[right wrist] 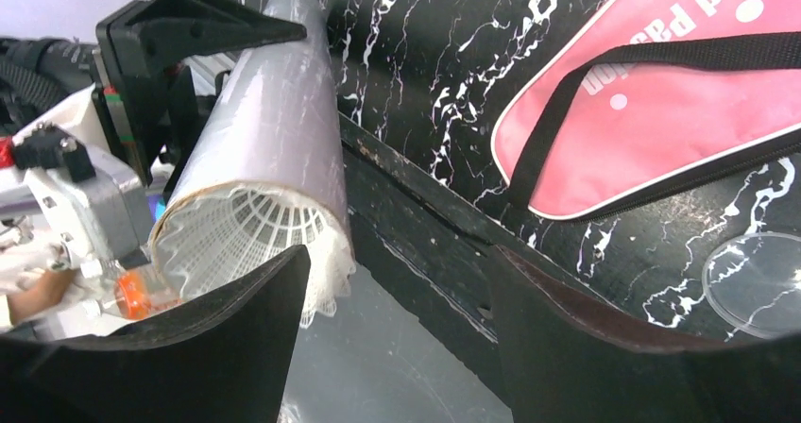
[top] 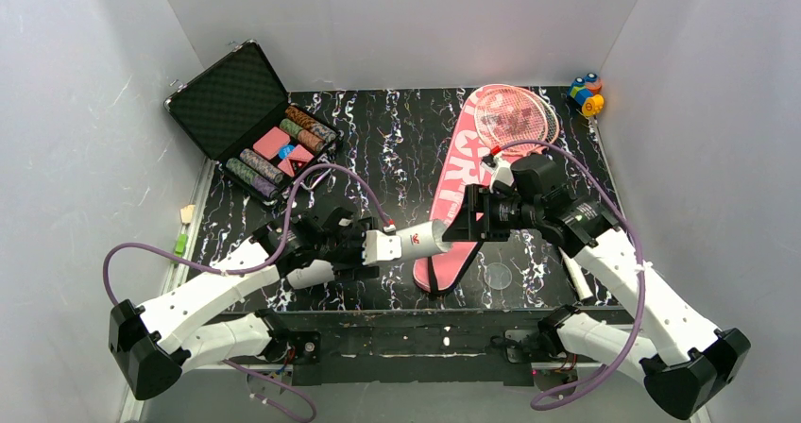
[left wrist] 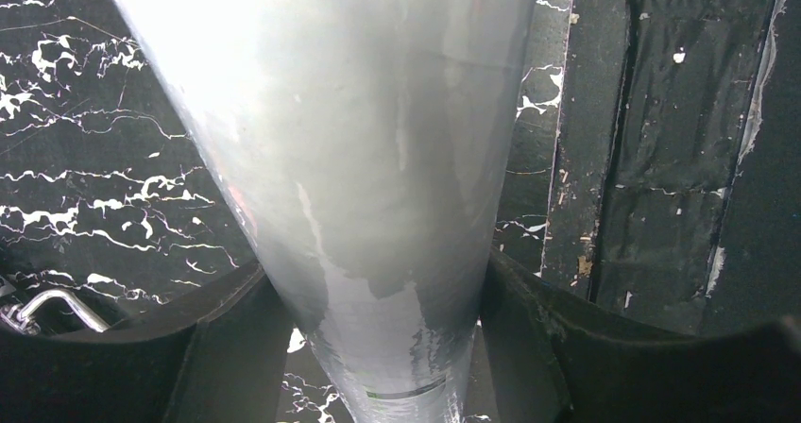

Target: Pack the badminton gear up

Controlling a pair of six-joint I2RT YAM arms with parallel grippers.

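My left gripper [top: 370, 246] is shut on the long white tube [top: 416, 240] and holds it level above the table; in the left wrist view the tube [left wrist: 359, 159] fills the space between the fingers [left wrist: 227, 347]. A white shuttlecock [right wrist: 247, 234] sits in the tube's open end [right wrist: 274, 130], skirt outward. My right gripper [top: 475, 217] is open and empty right at that end [right wrist: 397, 319], its left finger beside the skirt. The pink "SPORT" cover [top: 460, 192] lies on the table under it. Two pink rackets [top: 515, 116] rest on the cover's wide far end.
An open black case of poker chips [top: 255, 111] stands at the back left. A small multicoloured toy [top: 586, 93] sits at the back right corner. A clear round lid [top: 498, 275] lies near the front edge, and a white handle [top: 575, 277] lies beside the right arm.
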